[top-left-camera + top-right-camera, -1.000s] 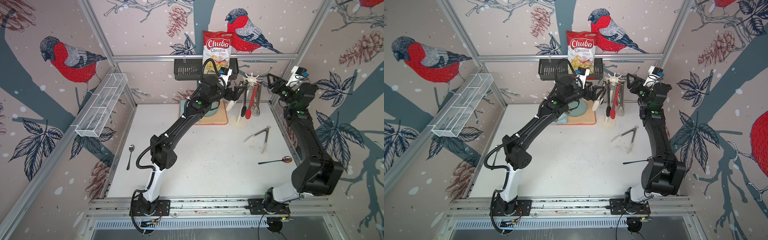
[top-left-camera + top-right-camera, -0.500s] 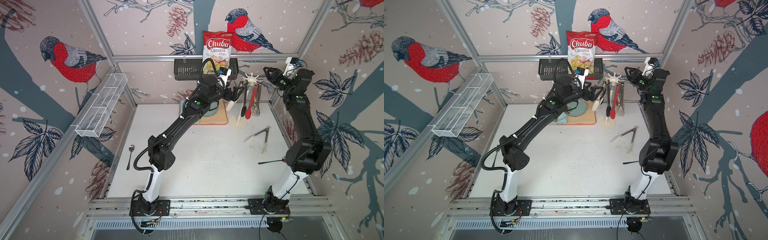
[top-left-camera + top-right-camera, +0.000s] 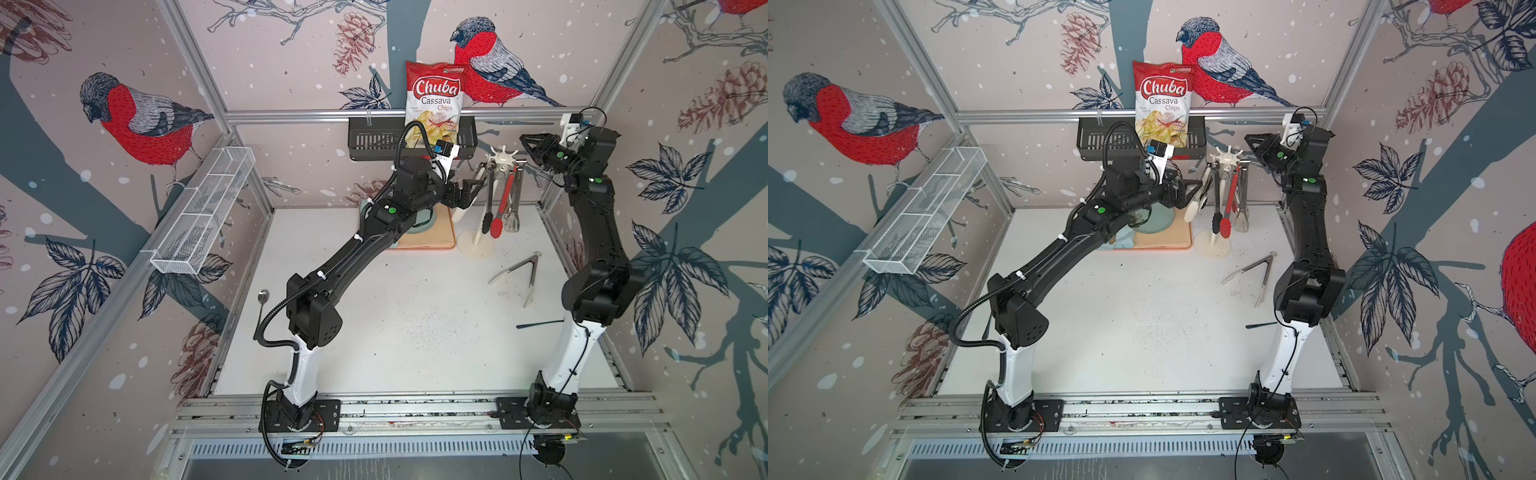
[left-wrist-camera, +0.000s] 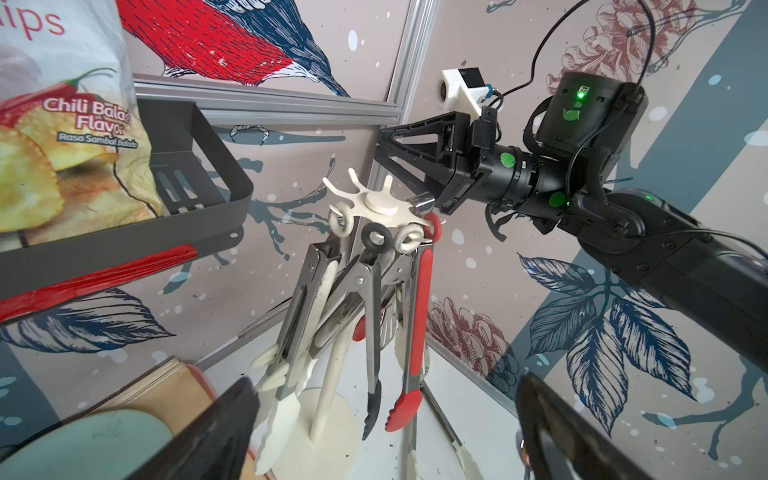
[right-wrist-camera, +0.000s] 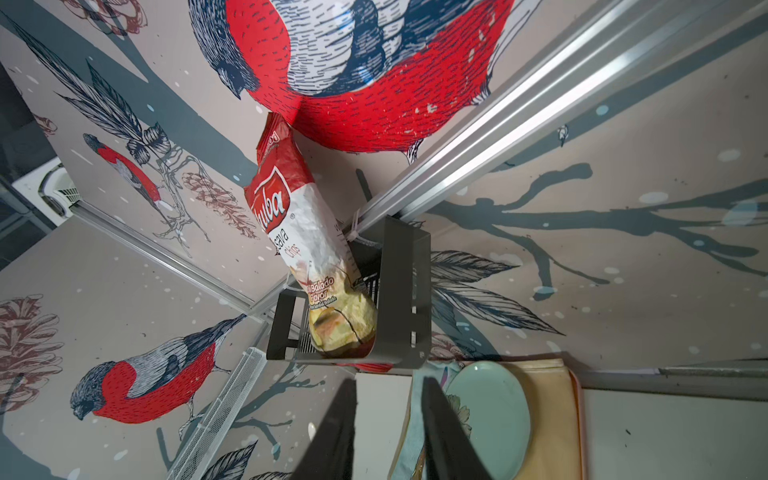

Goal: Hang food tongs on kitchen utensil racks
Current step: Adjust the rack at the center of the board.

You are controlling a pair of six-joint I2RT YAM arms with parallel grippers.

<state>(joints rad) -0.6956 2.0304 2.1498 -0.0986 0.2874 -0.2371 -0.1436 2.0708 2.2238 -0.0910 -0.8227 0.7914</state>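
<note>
**Right claw** [image 5: 388,384]: changed. Over the last second its arm has reached forward, and it now sits high beside the rack [image 3: 503,157] crown. Its gap has narrowed to a slit with nothing in it.

**Left claw** [image 4: 384,380]: unmoved. It is spread wide and empty, facing the hung tongs [image 4: 419,316].

**Hung tongs**: four on the crown hooks, tipped white, black, red and bare steel. The count is unchanged.

**Loose tongs** [image 3: 514,270]: one steel pair lies flat on the worktop [image 3: 415,332] near the rack base, untouched.

**Assessment**: the right claw seems to be edging empty toward the rack crown. One pair probably remains to fetch and hang.

**Lettering**: the bag [image 3: 434,99] reads "Chuba Cassava Chips". The wrist views add "Chili Balado Flavor" and "Rasa Sambal Balado".
</note>
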